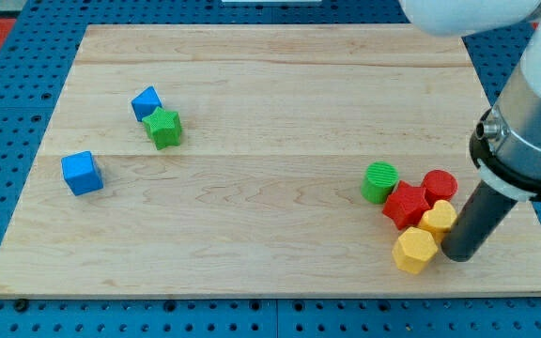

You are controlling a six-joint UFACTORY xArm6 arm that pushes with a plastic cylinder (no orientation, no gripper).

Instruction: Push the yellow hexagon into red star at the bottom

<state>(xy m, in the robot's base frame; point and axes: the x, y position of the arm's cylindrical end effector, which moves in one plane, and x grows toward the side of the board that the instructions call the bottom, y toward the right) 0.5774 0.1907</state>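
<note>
The yellow hexagon (414, 251) lies near the board's bottom right. The red star (406, 204) sits just above it, touching or nearly touching. A second yellow block (438, 219) lies between them on the right, against the star. My tip (458, 255) rests on the board just to the right of the yellow hexagon and below the second yellow block, close to or touching both.
A green cylinder (379, 181) and a red cylinder (440, 185) flank the star at its upper left and upper right. A blue block (146, 102) and a green star (163, 128) sit together at upper left. A blue cube (82, 173) lies at left. The board's bottom edge (270, 296) is close below the hexagon.
</note>
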